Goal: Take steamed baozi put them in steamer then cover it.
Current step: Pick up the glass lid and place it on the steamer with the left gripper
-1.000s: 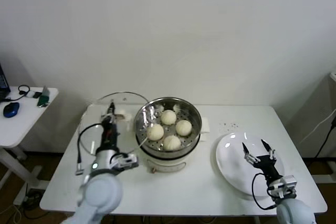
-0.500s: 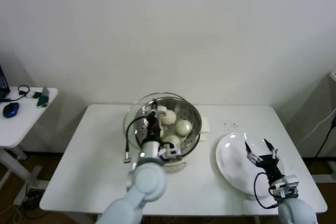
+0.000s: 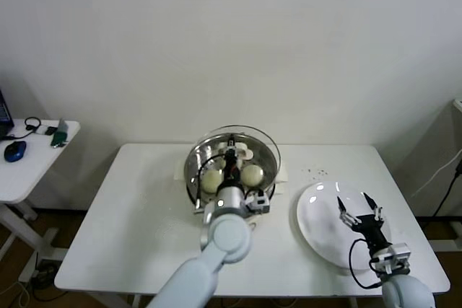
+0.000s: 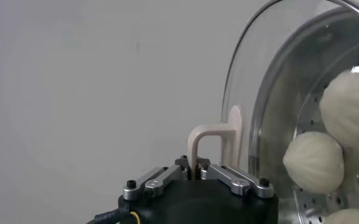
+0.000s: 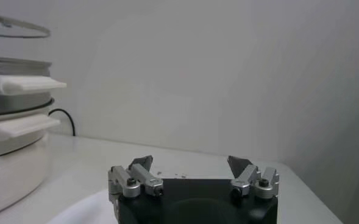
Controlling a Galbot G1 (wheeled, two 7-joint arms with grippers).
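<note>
While my left gripper (image 4: 196, 173) pinches the pale handle (image 4: 214, 143) of the cover (image 3: 234, 137), its jaws are clamped tight on that loop, and the glass disc hangs just beyond the fingertips. Past the glass, directly under the cover, sits the steamer (image 3: 268, 175), its steel rim close below the lid's metal edge; from the right wrist view I see a gap between them. Through the glass I count three baozi (image 4: 316, 162) on the perforated floor in the left wrist view; two show plainly in the head view. My right gripper (image 5: 191, 171) waits well apart over the plate (image 3: 321, 225), jaws spread wide with nothing between them.
</note>
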